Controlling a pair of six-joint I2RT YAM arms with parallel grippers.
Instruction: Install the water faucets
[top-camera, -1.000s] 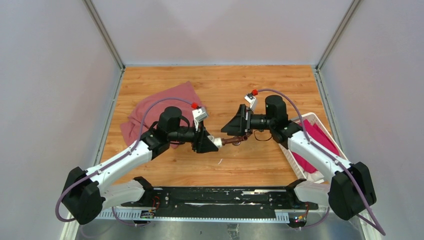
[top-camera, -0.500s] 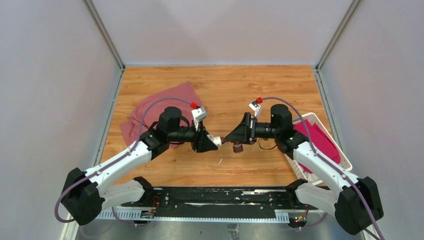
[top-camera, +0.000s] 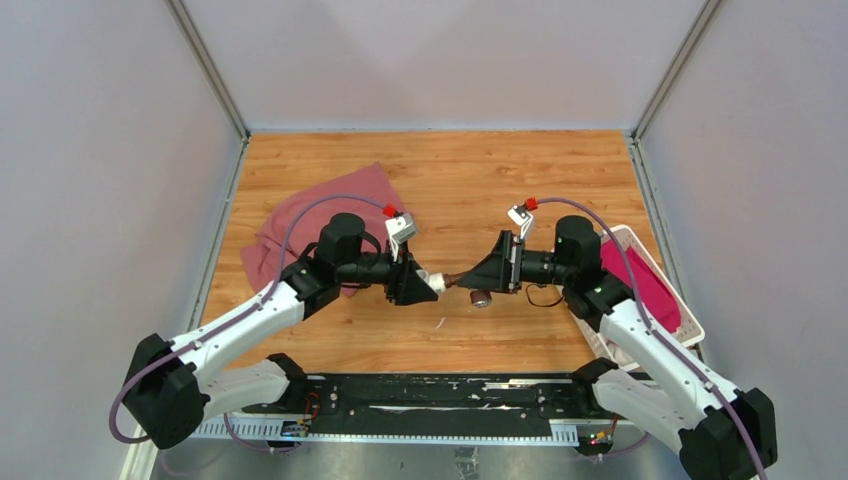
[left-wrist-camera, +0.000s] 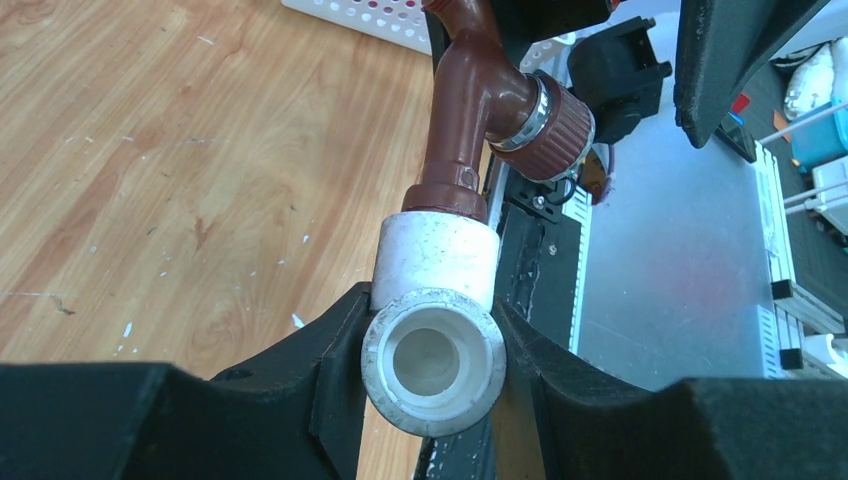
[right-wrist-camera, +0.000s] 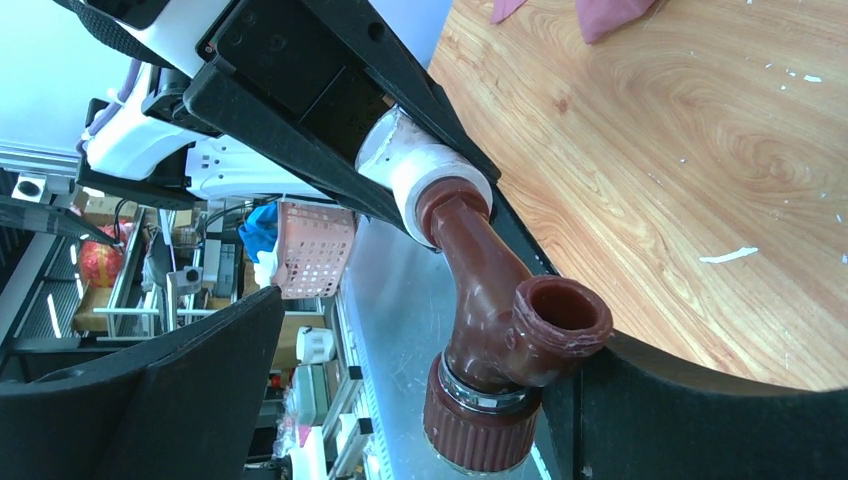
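We're mid-screwing: left pincer (left-wrist-camera: 432, 340) clenches the white fitting (left-wrist-camera: 436, 262), brown tap (left-wrist-camera: 468, 115) ahead of it, and our released right pincer (right-wrist-camera: 420, 385) must clamp and twist next.

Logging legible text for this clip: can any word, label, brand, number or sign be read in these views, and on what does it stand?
No text can be read in any view.
Brown tap: no marking shows.
White pipe fitting: no marking shows.
White basket: no label shows.
Background clutter in the wrist views: too blurred to read.
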